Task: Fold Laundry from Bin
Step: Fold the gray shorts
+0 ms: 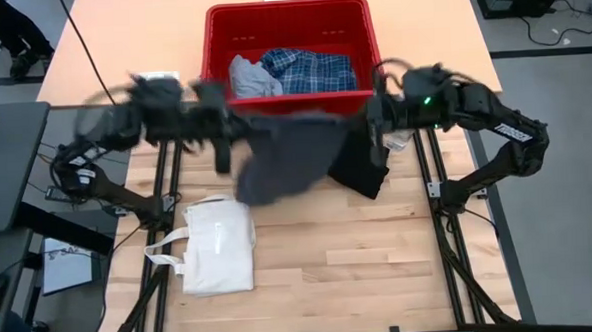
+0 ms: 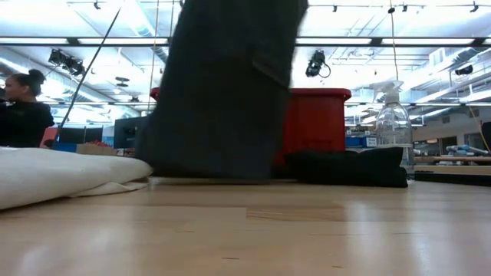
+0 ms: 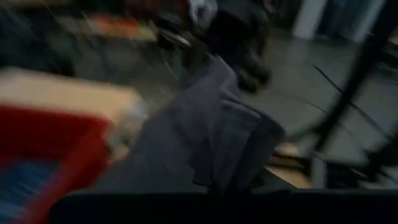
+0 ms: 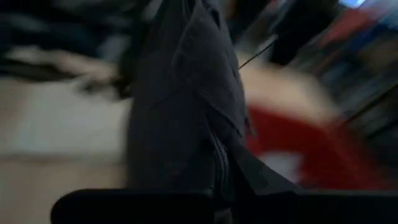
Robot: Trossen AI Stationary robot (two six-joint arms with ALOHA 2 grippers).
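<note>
Stretching a dark grey top between them at frame centre, the left gripper and right gripper each clench an edge, spreading it above the bench for folding

Four cameras on one table: one overhead, one at tabletop level, one on each wrist.

The high view looks straight down on the whole table, taking in both arms and the red bin at the far edge. The low view sits right at the wood, facing level across it toward that same bin and the room behind. Each wrist view rides close behind the hanging dark grey top, which the high view and low view also share.
</note>
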